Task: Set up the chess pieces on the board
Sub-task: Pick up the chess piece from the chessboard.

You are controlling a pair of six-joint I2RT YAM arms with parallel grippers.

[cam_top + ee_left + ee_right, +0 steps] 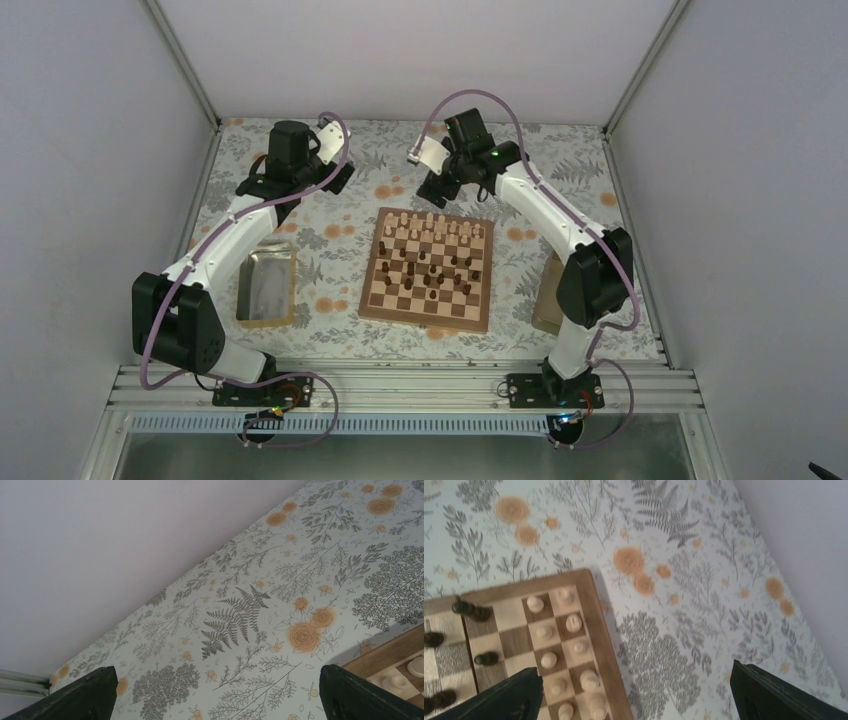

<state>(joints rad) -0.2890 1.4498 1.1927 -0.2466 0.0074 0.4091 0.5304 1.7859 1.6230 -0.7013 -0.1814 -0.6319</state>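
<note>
The board [428, 312] lies in the middle of the flowered table. Pale chess pieces [432, 226] fill its two far rows, and dark chess pieces [438, 268] stand scattered over the middle squares. My left gripper [338, 176] hovers left of the board's far corner. In its wrist view the left gripper [216, 672] is open over bare cloth, with a board corner [390, 652] at the right. My right gripper [434, 187] hangs just past the board's far edge. The right gripper [636, 670] is open and empty, with the board's border [596, 625] and pale pieces [573, 623] to its left.
A rectangular metal tray [267, 286] sits left of the board. Another tray [547, 292] on the right is partly hidden by the right arm. Enclosure walls close in the back and sides, and an aluminium rail [400, 385] runs along the near edge.
</note>
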